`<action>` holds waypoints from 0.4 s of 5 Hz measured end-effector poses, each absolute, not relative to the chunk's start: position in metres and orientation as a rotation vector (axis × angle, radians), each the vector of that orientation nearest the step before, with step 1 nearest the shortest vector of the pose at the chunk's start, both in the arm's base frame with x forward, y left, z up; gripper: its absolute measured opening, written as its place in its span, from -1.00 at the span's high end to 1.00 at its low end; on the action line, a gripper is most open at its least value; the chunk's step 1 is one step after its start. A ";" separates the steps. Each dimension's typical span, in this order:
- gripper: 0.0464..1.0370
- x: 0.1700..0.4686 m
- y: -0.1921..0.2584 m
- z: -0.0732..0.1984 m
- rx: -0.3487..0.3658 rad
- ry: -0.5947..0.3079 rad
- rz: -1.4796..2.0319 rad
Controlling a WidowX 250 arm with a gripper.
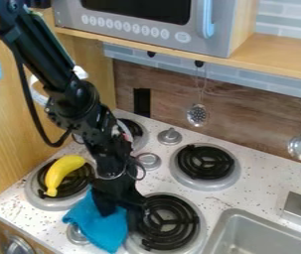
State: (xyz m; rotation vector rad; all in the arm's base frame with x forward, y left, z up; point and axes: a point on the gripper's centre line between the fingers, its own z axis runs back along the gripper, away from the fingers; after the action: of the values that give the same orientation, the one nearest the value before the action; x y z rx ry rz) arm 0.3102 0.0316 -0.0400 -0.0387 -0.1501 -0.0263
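The black gripper (120,212) hangs down at the lower middle of the stove top, over the right part of a bright blue cloth (93,222). Its two fingers are apart, with some blue showing between them; whether they touch the cloth I cannot tell. The cloth lies crumpled between the two front burners, partly hidden by the gripper. To the gripper's left, a yellow toy banana (61,173) rests on the front left burner (38,198).
The front right burner (169,222) is just right of the gripper, with another burner (205,162) behind it. A sink (246,218) is at the lower right. Metal utensils hang along the back wall, and a toy microwave (146,25) stands on the shelf above.
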 end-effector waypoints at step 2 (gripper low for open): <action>-0.93 0.326 0.018 -0.023 -0.080 -0.197 -0.039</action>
State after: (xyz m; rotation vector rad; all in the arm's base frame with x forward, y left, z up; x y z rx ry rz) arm 0.3257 0.0177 -0.0233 -0.0798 -0.1967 -0.0389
